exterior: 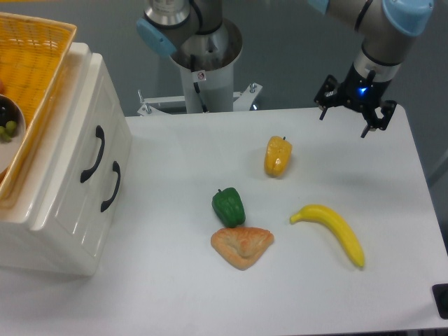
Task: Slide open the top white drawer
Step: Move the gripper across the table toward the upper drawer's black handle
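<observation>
— Where does the top white drawer sit?
— At the left, closed flush in the cabinet, under the yellow wicker basket.
— And the gripper?
— Far right above the table, well apart from the drawer, fingers spread, holding nothing.

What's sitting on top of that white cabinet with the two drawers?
A yellow wicker basket rests on the cabinet. Inside it, a white dish holding small green and dark pieces shows at the picture's edge. The rest of the basket is cropped, and both drawers are shut, hiding their contents.
</observation>
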Robot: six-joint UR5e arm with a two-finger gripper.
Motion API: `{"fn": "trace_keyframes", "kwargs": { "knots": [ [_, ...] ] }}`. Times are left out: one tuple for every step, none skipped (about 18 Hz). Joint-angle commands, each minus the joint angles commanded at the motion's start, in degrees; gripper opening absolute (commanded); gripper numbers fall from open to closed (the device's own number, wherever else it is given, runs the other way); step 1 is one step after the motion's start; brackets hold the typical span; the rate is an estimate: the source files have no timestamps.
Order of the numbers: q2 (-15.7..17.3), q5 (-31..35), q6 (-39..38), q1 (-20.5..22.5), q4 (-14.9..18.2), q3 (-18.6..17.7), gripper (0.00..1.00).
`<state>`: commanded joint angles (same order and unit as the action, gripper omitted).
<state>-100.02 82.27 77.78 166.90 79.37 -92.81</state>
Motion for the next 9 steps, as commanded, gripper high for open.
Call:
{"fn": "trace_keyframes", "kwargs": {
  "knots": [
    [0.09,0.00,0.09,0.00,-0.09,-0.17,1.00],
    [0.09,0.00,0.00,0.00,0.00,-0.18,1.00],
    [0.09,-0.09,0.00,0.09,0.09,0.09,1.00],
    [0.09,-0.61,0.00,0.26,0.17,0.26,1.00],
    [0.09,-1.14,0.00,0.35,0.18,0.26,1.00],
    [0.09,-1.06,0.00,0.18,0.09,-0.17,1.00],
    [0.17,-1.05,0.00,0.00,0.09,-0.35,1.00],
    [0.00,-1.14,0.00,-0.09,0.09,-0.44,1.00],
    [-0.09,-1.23,0.00,-0.09,0.17,-0.61,1.00]
  ]
}}
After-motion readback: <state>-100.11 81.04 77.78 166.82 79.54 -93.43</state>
